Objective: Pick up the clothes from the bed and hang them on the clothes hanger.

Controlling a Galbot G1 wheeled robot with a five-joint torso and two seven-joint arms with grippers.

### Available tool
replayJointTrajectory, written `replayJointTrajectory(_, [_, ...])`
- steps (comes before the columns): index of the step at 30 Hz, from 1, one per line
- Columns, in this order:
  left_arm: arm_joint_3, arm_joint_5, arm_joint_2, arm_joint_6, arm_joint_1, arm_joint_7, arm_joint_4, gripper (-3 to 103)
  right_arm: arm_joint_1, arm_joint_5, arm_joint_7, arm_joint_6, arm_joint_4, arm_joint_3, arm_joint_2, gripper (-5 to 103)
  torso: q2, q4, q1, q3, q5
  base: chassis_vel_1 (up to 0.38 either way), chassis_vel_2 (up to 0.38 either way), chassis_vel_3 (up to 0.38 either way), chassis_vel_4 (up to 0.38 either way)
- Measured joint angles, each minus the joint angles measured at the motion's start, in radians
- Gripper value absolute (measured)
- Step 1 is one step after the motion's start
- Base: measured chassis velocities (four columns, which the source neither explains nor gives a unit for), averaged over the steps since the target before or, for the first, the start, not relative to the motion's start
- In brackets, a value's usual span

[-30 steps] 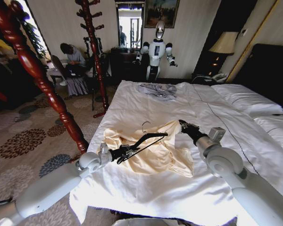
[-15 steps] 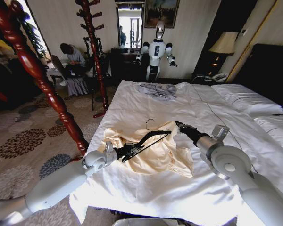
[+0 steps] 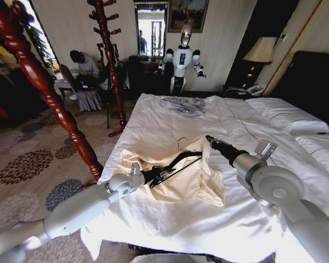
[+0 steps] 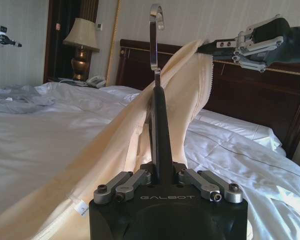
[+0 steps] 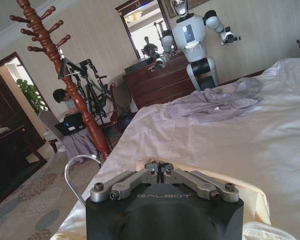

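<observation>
The pale cream-yellow garment [image 3: 175,178] lies on the near part of the bed [image 3: 153,118], partly raised off the white duvet, one edge drawn up toward the right gripper. The black clothes hanger [image 3: 178,163] sits in the folds of the fabric, its silver hook [image 3: 182,141] standing clear above the cloth. The left gripper [image 3: 155,175] is clenched on the sloping shoulder arm of the hanger; in the left wrist view the hanger [image 4: 157,130] rises upright from between its closed jaws, with the garment [image 4: 135,145] draped past one side of it. The right gripper [image 3: 210,140] pinches a raised edge of the garment, seen in the left wrist view [image 4: 230,45] with the fabric hanging from its tips.

Risks, as judged from this arrangement: the pinch holds only a narrow edge of thin fabric, so tension between the two arms could pull it free and let the garment drop back onto the duvet. If the hanger arm is not inside the neck or sleeve opening, the cloth may merely drape over it and slide off when lifted. The hanger, held by one shoulder arm, may also rotate in the jaws. A grey-blue garment [image 3: 182,105] lies well apart, farther up the bed, and a wooden coat stand [image 3: 41,82] rises just beside the bed edge on the left, within reach of a swinging arm.
</observation>
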Motion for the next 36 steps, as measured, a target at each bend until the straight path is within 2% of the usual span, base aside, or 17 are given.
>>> replayJointTrajectory(9, [0.009, 0.003, -0.009, 0.005, 0.024, -0.009, -0.016, 18, 0.013, -0.04, -0.004, -0.003, -0.031, -0.079, 0.036, 0, 0.0, 0.0003, 0.0, 0.0, -0.0001, 0.0, 0.0, 0.0, 0.0])
replayJointTrajectory(24, [0.02, 0.014, -0.052, 0.005, 0.025, -0.024, 0.001, 18, -0.005, -0.069, -0.015, -0.024, -0.01, -0.133, 0.042, 0, 0.0, 0.0002, 0.0, 0.0, 0.0, 0.0, 0.0, 0.0, 0.0])
replayJointTrajectory(26, [0.001, 0.016, -0.066, 0.007, 0.043, -0.028, -0.008, 18, -0.03, -0.084, -0.053, -0.021, 0.001, -0.133, 0.043, 8, 0.0, 0.0003, 0.0, 0.0, -0.0001, 0.0, 0.0, 0.0, 0.0])
replayJointTrajectory(27, [0.001, 0.016, -0.066, 0.007, 0.043, -0.028, -0.008, 18, -0.03, -0.084, -0.053, -0.021, 0.001, -0.133, 0.043, 8, 0.0, 0.0003, 0.0, 0.0, -0.0001, 0.0, 0.0, 0.0, 0.0])
replayJointTrajectory(31, [-0.013, 0.015, -0.069, 0.009, 0.057, -0.031, -0.017, 18, -0.044, -0.052, -0.065, -0.007, 0.036, -0.113, 0.046, 28, 0.0, 0.0003, 0.0, 0.0, -0.0001, 0.0, 0.0, 0.0, 0.0])
replayJointTrajectory(34, [-0.022, 0.015, -0.063, 0.009, 0.064, -0.031, -0.018, 18, -0.062, -0.035, -0.072, -0.008, 0.056, -0.094, 0.041, 34, 0.0, 0.0006, 0.0, 0.0, -0.0002, 0.0, 0.0, 0.0, 0.0])
replayJointTrajectory(36, [-0.032, 0.015, -0.059, 0.009, 0.072, -0.031, -0.018, 18, -0.09, -0.028, -0.076, -0.009, 0.074, -0.07, 0.04, 44, 0.0, 0.0004, 0.0, 0.0, -0.0002, 0.0, 0.0, 0.0, 0.0])
